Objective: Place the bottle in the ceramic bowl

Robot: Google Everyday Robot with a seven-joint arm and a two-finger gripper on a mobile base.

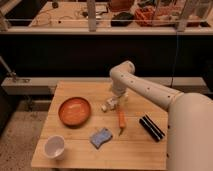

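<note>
White plastic is seen in the bottle [107, 106], which lies on its side on the wooden table [70, 91], a little behind the middle of the top. It is placed just to the right of the ceramic bowl [63, 108], apart from it and not inside it. The pincer [116, 103] is held above the table directly at the right end of the bottle, and its fingers are spread wide, in a released state. Whether they touch the bottle cannot be told, and the bottle is seen resting on the wood rather than lifted.

The pincer is carried by a white arm [142, 89], which is bent down from a rounded joint above the far part of the table and is joined to the large pale body at the right edge of the view.

The bowl, glossy and orange-brown, is set on the left half of the table, and nothing is seen in it. An orange carrot [121, 120] is laid just in front of the pincer, near the bottle, with its thin end pointed toward the near edge. A blue sponge [101, 137] is found nearer the front, between the bowl and the carrot. A white cup [55, 146] is stood upright at the near left corner, well apart from the bottle. A black ribbed bar [151, 127] is laid at an angle on the right side, beside the robot's body.

A speckled floor [12, 137] is visible to the left of the table.
</note>
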